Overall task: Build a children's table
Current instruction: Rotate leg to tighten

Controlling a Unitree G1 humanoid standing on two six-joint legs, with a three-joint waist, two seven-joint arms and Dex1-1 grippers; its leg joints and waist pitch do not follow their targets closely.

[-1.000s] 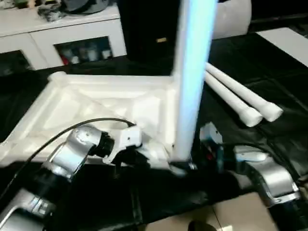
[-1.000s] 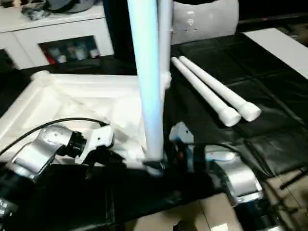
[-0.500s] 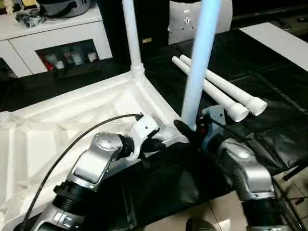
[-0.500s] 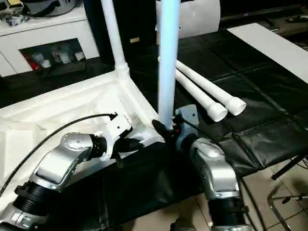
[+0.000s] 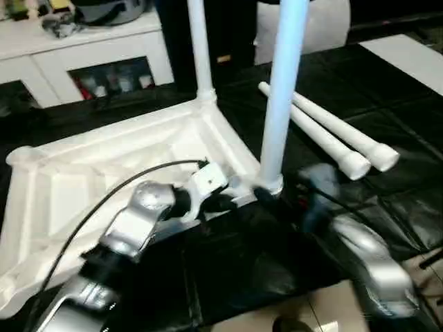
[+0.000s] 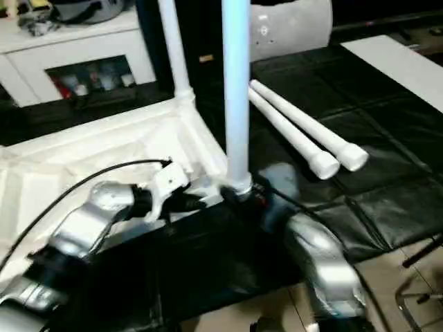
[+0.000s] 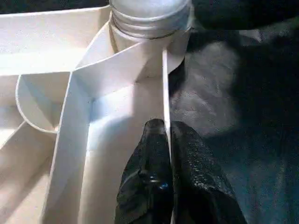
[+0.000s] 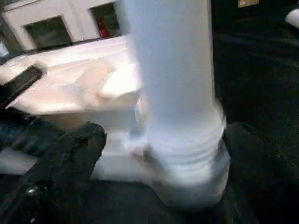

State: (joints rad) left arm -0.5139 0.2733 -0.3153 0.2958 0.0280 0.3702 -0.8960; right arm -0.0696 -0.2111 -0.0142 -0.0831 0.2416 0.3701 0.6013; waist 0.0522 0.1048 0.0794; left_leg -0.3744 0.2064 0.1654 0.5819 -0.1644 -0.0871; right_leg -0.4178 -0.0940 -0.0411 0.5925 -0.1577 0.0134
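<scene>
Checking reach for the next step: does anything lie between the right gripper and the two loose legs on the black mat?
Nothing visible does. The two loose legs lie side by side on the black mat, beyond the right gripper, with bare mat between them. The upright leg stands beside that path, not across it.

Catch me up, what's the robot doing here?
It's assembling the white children's table, whose top lies upside down on black mats. The left gripper pinches the top's rim near a corner. The right gripper has its fingers either side of an upright leg seated in that corner socket. Another leg stands in the far corner; two legs lie loose.
</scene>
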